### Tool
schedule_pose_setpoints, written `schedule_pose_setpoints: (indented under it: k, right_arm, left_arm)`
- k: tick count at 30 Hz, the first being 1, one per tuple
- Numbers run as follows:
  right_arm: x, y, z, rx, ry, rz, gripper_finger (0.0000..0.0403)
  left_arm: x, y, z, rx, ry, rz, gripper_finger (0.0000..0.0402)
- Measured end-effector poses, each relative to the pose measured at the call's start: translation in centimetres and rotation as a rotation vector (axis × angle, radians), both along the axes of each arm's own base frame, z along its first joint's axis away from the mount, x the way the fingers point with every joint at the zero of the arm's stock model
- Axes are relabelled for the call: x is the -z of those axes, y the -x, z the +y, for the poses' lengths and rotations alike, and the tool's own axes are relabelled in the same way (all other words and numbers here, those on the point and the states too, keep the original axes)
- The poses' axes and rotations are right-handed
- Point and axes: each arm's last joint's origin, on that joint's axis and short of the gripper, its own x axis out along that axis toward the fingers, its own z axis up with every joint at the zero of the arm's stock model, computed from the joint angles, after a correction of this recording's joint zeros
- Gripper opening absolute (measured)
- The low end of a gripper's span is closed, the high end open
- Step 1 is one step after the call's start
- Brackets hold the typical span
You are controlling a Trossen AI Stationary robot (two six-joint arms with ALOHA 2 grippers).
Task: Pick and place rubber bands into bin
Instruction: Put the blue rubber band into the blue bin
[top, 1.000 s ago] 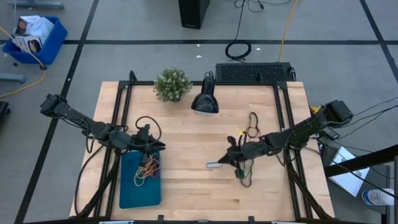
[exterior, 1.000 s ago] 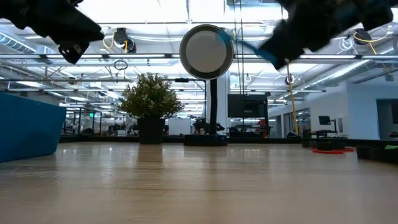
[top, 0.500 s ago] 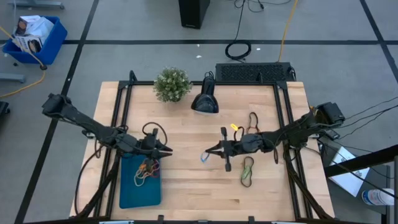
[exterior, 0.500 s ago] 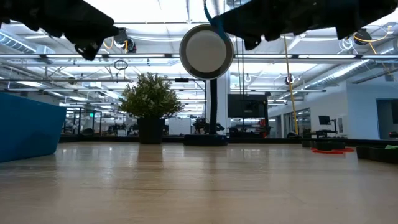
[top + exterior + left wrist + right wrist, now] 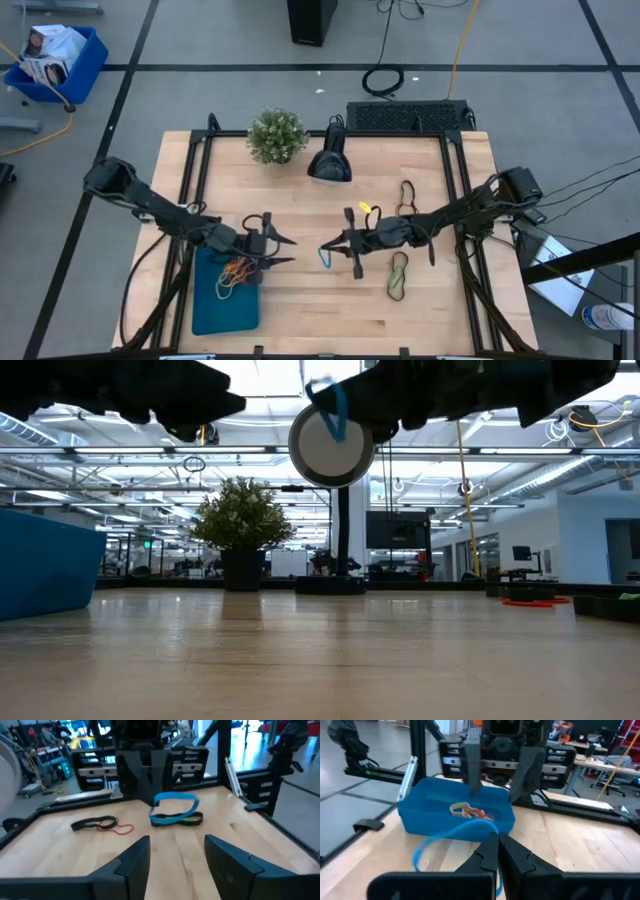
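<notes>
Two grippers faced each other over the middle of the wooden table (image 5: 300,300), a bare strip of wood between them. The right gripper (image 5: 327,250) was pinched shut on a blue rubber band (image 5: 327,258), its dark fingers (image 5: 496,851) pressed together on the band, which hung from them as a thin blue loop; in the low view the loop (image 5: 333,407) dangled well above the tabletop. The left gripper (image 5: 285,250) hung beside the inner edge of the bin (image 5: 205,310), its two fingers (image 5: 132,862) spread wide apart and holding nothing. The bin lay flat near the front left corner of the table, and a small tangle of rubber bands (image 5: 238,270) in orange, red and tan rested in the end of it nearest the left gripper. More bands remained on the wood at the right: a green and dark pair (image 5: 398,277) just beside the right arm and a dark and red pair (image 5: 406,198) farther back. At the back of the table stood a small potted plant (image 5: 277,134) and, just beside it, a black lamp (image 5: 329,160).
</notes>
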Motion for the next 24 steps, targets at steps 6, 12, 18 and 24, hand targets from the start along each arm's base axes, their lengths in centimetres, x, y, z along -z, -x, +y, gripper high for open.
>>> schedule_pose_setpoints:
  k: [6, 12, 18, 24]
  right_arm:
    - [0.9, -0.6, -0.2, -0.01, -0.033, -0.013, 0.0]
    - [1.2, -0.9, -0.6, 0.018, -0.152, -0.011, 0.0]
    - [1.2, -0.9, -0.7, 0.031, -0.2, -0.004, 0.0]
    - [1.4, -0.9, -0.7, 0.034, -0.216, 0.025, 0.0]
  left_arm:
    - [0.3, -1.5, -0.3, -0.014, 0.005, 0.024, 0.0193]
    - [-0.3, -3.2, -1.0, -0.024, -0.211, -0.003, 0.0175]
    - [-0.7, -5.6, -1.6, -0.062, -0.41, 0.081, 0.0162]
    - [-1.1, -6.6, -1.7, -0.116, -0.441, 0.13, 0.0157]
